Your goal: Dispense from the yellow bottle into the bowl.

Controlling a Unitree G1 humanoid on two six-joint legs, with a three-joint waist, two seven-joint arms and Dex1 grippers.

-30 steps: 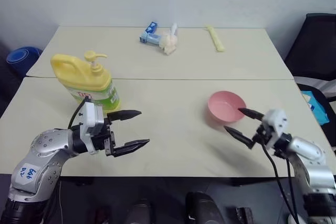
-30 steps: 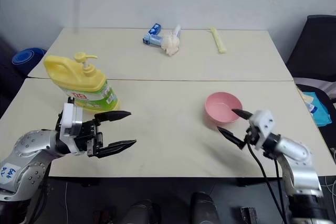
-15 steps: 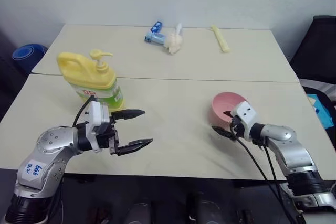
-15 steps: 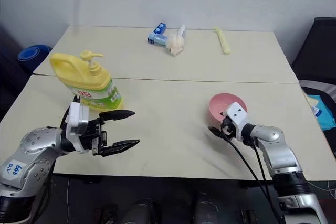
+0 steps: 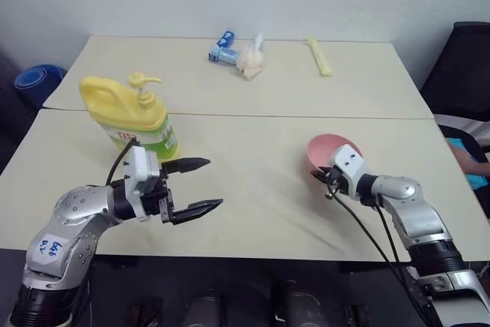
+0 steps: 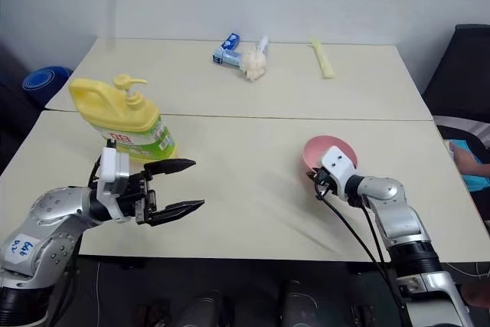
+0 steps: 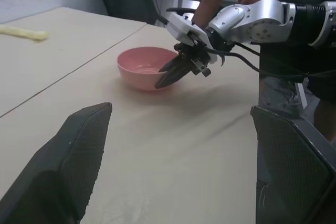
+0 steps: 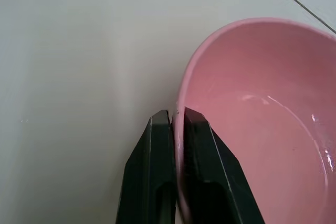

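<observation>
The right gripper (image 8: 176, 121) has its jaws pinched on the rim of the bowl (image 5: 328, 151), one finger inside the pink wall and one outside, at the side of the rim nearest the tabletop's (image 5: 253, 189) front edge; the bowl sits on the front half of the tabletop, toward its right edge, and appears slightly tipped in the head views, though the angle makes that hard to judge; the yellow bottle (image 5: 130, 116) stands upright well apart from it, toward the left edge, just in front of the seam that runs across the tabletop; the left gripper (image 5: 200, 185) hovers near the bottle on its front side, jaws wide and empty, pointing toward the middle of the tabletop. The step in hand looks like securing the bowl so it can be brought under the pump spout; a thin rim pinch on smooth plastic is likely to slip or tilt, so the bowl is best slid along the surface rather than lifted high, slowly and kept level, stopping with its hollow directly below the nozzle; the left jaws should stay clear of the path until the bowl is placed.
</observation>
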